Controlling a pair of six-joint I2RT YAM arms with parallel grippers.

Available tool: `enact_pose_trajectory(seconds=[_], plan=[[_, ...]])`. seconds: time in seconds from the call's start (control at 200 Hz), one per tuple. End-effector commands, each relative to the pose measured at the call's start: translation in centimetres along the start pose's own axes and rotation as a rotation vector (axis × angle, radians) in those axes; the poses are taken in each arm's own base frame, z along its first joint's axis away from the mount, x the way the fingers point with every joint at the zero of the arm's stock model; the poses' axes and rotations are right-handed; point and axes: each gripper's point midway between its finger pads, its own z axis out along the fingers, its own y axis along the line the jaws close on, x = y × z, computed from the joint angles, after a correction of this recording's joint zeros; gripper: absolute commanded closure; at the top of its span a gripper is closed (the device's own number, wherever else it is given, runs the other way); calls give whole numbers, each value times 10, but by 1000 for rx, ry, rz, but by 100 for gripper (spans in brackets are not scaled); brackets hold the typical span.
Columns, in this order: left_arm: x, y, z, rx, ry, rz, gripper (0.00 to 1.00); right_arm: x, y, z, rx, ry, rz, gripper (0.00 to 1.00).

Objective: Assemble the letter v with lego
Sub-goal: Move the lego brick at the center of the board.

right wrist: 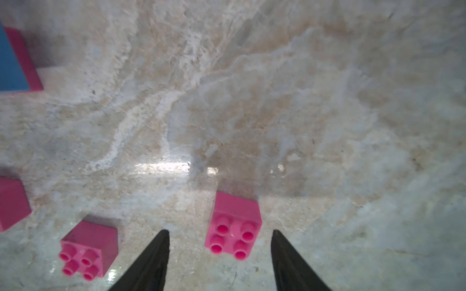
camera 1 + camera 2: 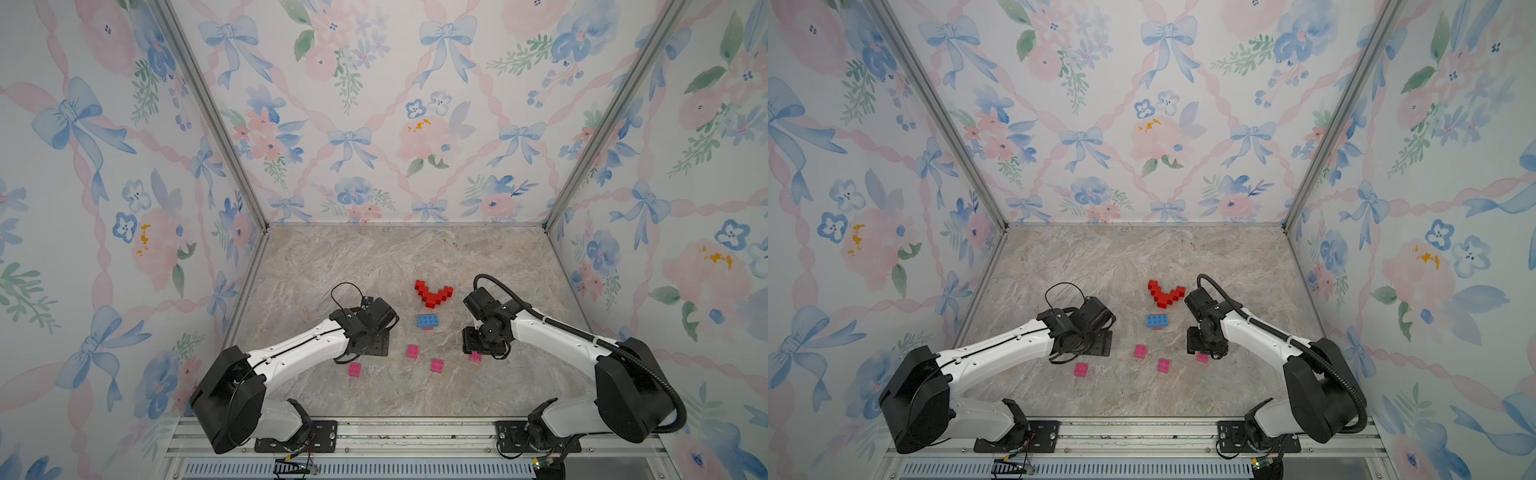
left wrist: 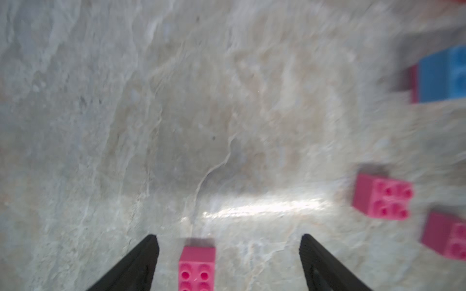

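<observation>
The marble worktop (image 2: 332, 257) is smooth and glossy, so I judge that any brick I nudge sideways will slide rather than stay put. My left tool (image 3: 228, 238) stands wide and holds nothing. My right tool (image 1: 220, 231) stands partly apart and is also empty. Both hang low over the near half of the worktop, well apart, so a clash of arms looks unlikely unless both reach for the middle together.

The red V (image 2: 433, 293) sits beyond them, stepped and seemingly whole. The worst slip would be my right arm, whose wrist is near it, sweeping it and breaking or shifting the shape. The blue brick (image 2: 428, 321), with a pink piece showing at its edge, lies just in front of the V and could be knocked into it.

The leftmost pink brick (image 3: 197, 267) sits between my left fingers, nearer one of them. Closing would shove it across before both sides bite, and it could twist. That wrist view is blurred, so I cannot judge the gap well. The rightmost pink brick (image 1: 233, 225) sits slightly turned between my right fingers, and closing on its corners could spin it out. The neighbouring pink brick (image 1: 88, 250) could be clipped by a finger's outer side.
</observation>
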Motion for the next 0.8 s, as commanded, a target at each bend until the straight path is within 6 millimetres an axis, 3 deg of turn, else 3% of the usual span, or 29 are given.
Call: enact_pose_trajectory(seconds=[0.0, 0.125, 0.5, 0.695, 0.795], plan=[[39, 25, 10, -72, 131, 44, 7, 0, -2, -11, 0, 19, 12, 35], [54, 34, 20, -76, 174, 18, 6, 0, -7, -13, 7, 24, 24, 34], [54, 13, 34, 2, 202, 2, 53, -8, -5, -11, -8, 15, 50, 38], [41, -17, 29, 51, 177, 3, 70, -10, -11, -3, -14, 38, 129, 46], [34, -41, 26, 83, 166, 18, 73, -7, -13, -1, -7, 53, 151, 48]])
